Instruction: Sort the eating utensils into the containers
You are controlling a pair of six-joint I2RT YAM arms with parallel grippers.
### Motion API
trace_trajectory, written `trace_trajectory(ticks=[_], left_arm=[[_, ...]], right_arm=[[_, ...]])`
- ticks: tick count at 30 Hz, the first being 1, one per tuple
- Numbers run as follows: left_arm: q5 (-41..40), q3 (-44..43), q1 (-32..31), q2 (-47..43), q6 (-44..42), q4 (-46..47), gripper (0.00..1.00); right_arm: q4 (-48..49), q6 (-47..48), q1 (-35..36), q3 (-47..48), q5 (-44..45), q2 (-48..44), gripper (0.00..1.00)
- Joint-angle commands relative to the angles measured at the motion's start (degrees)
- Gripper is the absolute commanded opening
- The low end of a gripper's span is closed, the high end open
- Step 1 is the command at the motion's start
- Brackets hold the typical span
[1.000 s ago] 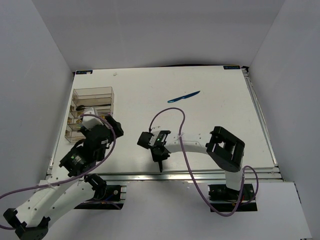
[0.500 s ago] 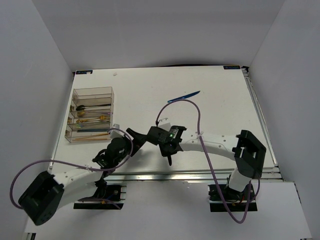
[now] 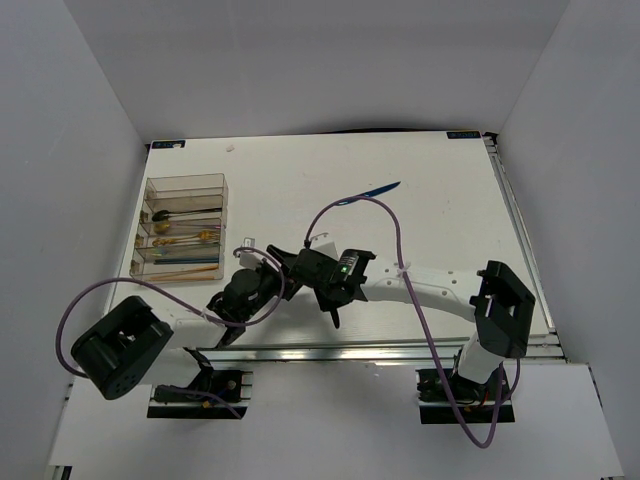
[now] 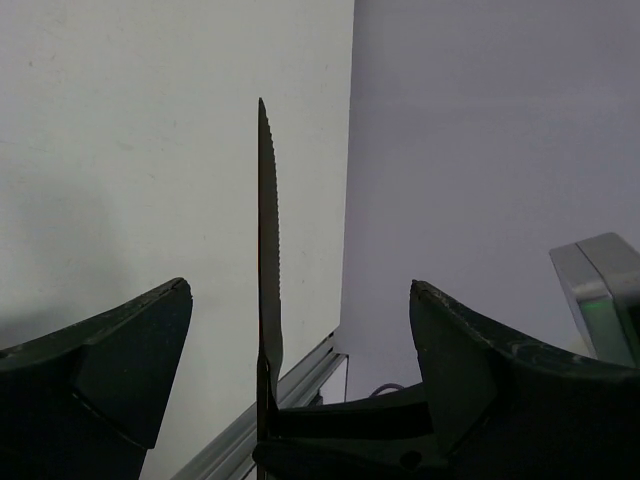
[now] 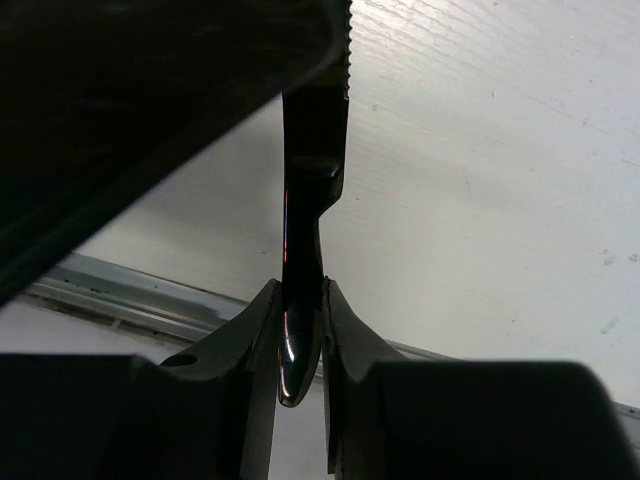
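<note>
Sitting far to the left on the bench (image 3: 440,230), the clear tray (image 3: 186,181) had a few eating pieces lying in its slots. Just right of it, toward the middle, the left jaws were spread wide open and held nothing. A dark knife (image 4: 268,230) with little teeth on its edge stood right between them, but it did not touch either side. The right jaws were pinching the handle end of that knife and held it up near the front edge of the bench. Farther right and farther back, a blue knife (image 3: 368,193) lay alone on the bench, well apart from both arms. It looked like the dark knife was going to be passed from one arm to the other, and that could go wrong. The blade was very thin, so the left jaws might close a bit off to one side and miss it or let it slip. If the right jaws let go too soon, the knife could drop, and so close to the edge it might slide off the bench. If both arms pulled at once, the knife could twist crooked.
</note>
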State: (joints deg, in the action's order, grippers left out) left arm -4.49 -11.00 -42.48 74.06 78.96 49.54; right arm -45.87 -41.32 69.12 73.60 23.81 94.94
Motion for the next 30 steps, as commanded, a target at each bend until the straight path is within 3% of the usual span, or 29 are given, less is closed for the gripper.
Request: trace_trajectory(ticks=[1,5,6,8,9,10,12,13,14,15,17,20,21,22,24,30], left_arm=[[1.2,-2.4,-0.3,1.9,-0.5,2.1,0.98],[3.3,-3.9,-0.4,6.4,-0.4,7.2,0.85],[4.1,-4.6,-0.4,8.9,-0.2,8.2,0.68],[7.2,-6.2,-0.5,11.3,0.4,11.5,0.46],[7.8,-6.1,-0.5,12.3,1.5,13.5,0.22],[8.3,-5.9,-0.4,13.6,2.0,17.1,0.12],[8.4,-5.7,-0.3,13.6,1.9,18.0,0.02],[8.0,-5.9,-0.1,12.3,1.6,16.1,0.00],[7.4,-6.0,0.3,11.1,1.4,14.4,0.00],[6.8,-6.7,1.0,9.9,0.9,12.4,0.00],[7.5,-8.8,6.1,5.7,-1.0,2.4,0.00],[6.3,-18.1,15.8,-0.3,-5.9,-18.3,0.00],[5.3,-25.5,19.9,-1.0,-10.4,-23.9,0.00],[0.5,-29.8,21.8,-1.0,-12.8,-34.7,0.00],[-4.4,-38.3,27.5,1.9,-16.7,-45.1,0.00],[-12.4,-54.9,40.9,16.2,-15.9,-55.8,0.00]], right_arm=[[1.9,1.9,1.0,3.4,-0.8,-1.9,0.00],[3.7,3.8,1.9,4.4,-3.2,-1.7,0.00],[4.4,4.2,2.1,4.4,-3.7,-1.9,0.00],[5.9,4.6,2.1,4.4,-3.8,-2.3,0.00],[6.3,4.8,2.0,4.4,-3.5,-2.6,0.00],[6.4,4.8,1.8,4.6,-2.8,-2.8,0.00],[5.7,4.7,1.1,5.2,-2.1,-2.9,0.00],[4.9,3.5,1.0,5.3,0.4,-3.5,0.01],[3.9,2.2,0.9,5.2,1.7,-4.2,0.21],[4.3,1.2,0.9,3.8,2.3,-5.5,0.59],[3.8,-0.2,0.6,1.8,6.1,-10.5,0.89],[-1.3,-2.6,-0.7,-0.1,11.1,-17.8,0.89],[-3.1,-2.6,-1.8,-0.6,11.7,-21.3,0.89],[-3.5,-2.5,-2.5,-1.9,12.0,-23.0,0.89],[-3.2,-2.1,-3.8,-3.6,12.0,-27.4,0.89],[0.5,-0.3,-4.5,-10.7,9.1,-33.5,0.89]])
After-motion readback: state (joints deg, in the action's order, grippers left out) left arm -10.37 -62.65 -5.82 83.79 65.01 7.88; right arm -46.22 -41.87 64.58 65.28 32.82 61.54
